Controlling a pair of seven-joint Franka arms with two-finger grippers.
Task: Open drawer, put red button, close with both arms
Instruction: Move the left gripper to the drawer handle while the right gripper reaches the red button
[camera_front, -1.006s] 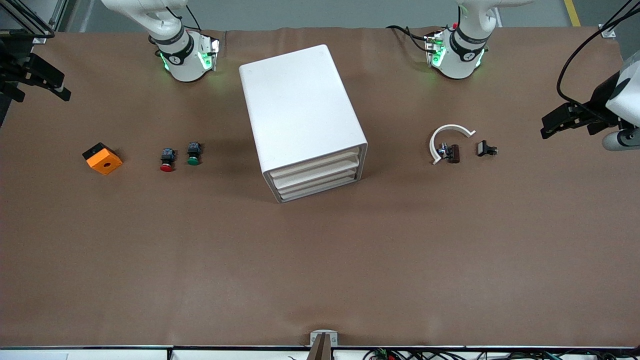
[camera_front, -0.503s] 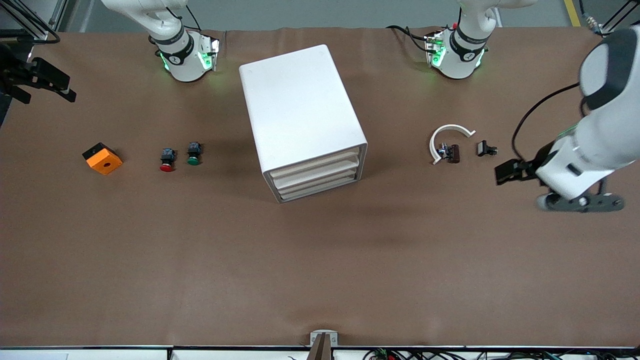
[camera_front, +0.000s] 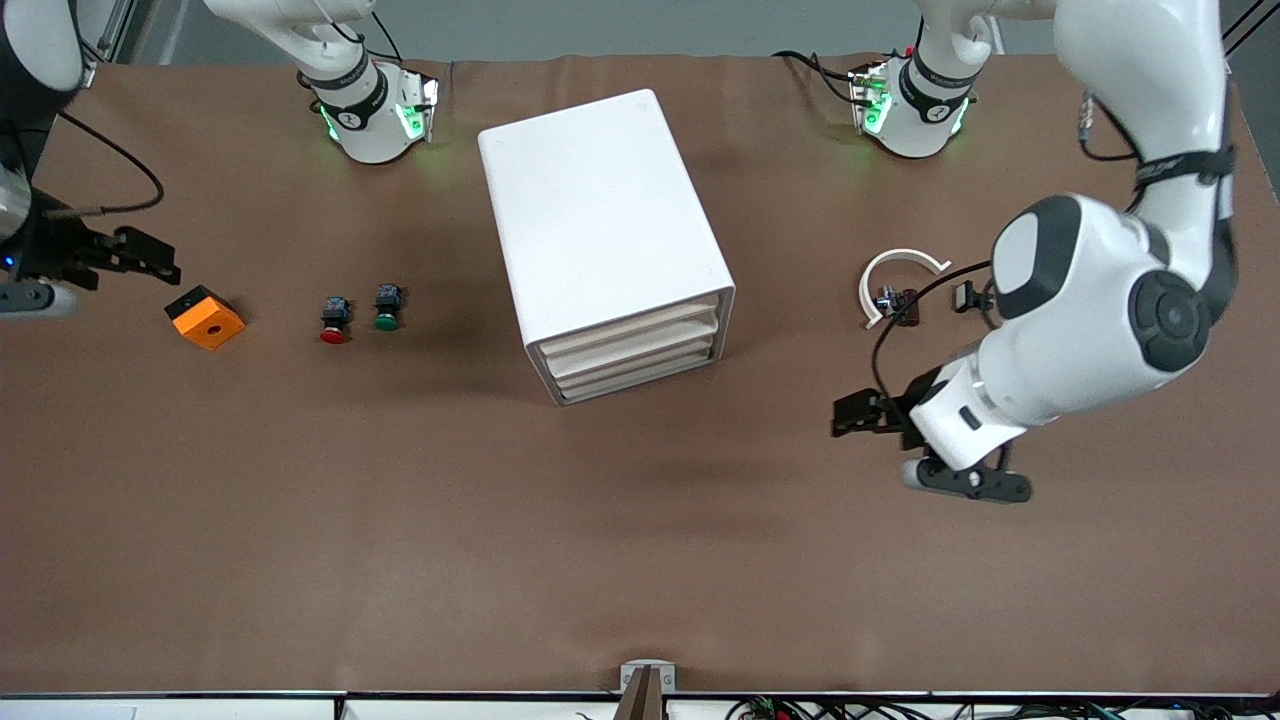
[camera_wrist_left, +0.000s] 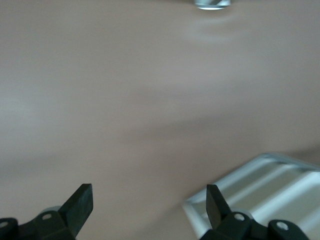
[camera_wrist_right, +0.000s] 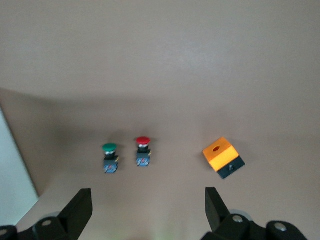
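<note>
A: Front view: left gripper (camera_front: 845, 413) open over bare table near the big white rounded cabinet (camera_front: 600, 230); its shallow white plastic drawers (camera_front: 632, 345) shut. Right gripper (camera_front: 150, 255) open, by the orange block (camera_front: 205, 317).

B: Wrist views?

A: Right wrist: tiny red-capped button (camera_wrist_right: 143, 151) beside green one (camera_wrist_right: 109, 156) (easy mix-up). Left wrist: cabinet corner only, handle not visible.

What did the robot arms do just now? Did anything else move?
The left gripper swung in over the table toward the cabinet, open and empty. The right gripper came in above the orange block, open too. The red button and the drawers stayed put.
</note>
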